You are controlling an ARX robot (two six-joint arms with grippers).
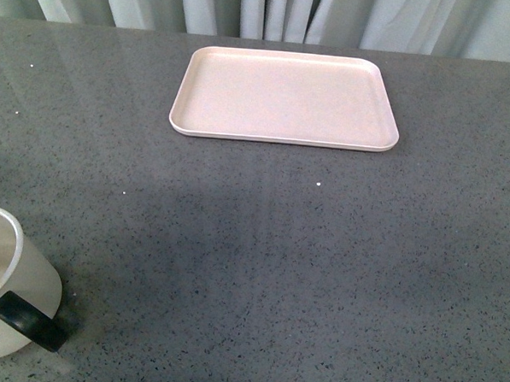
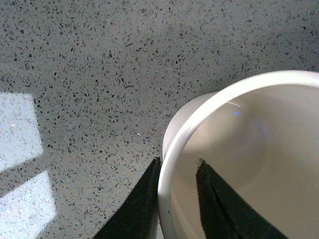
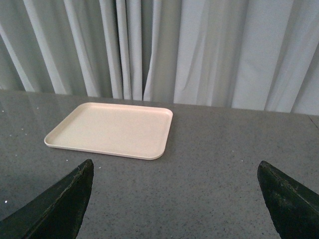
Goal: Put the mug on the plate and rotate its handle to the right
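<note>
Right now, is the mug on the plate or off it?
Off. The mug is at the near left of the gray table in the front view; the plate lies farther back, bare.

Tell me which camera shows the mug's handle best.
Front view: the black handle sticks out of the mug at the picture's lower left. The left wrist view shows only the mug's rim and inside, with the jaws of the left gripper straddling its wall, and no handle. The right wrist view shows no mug.
</note>
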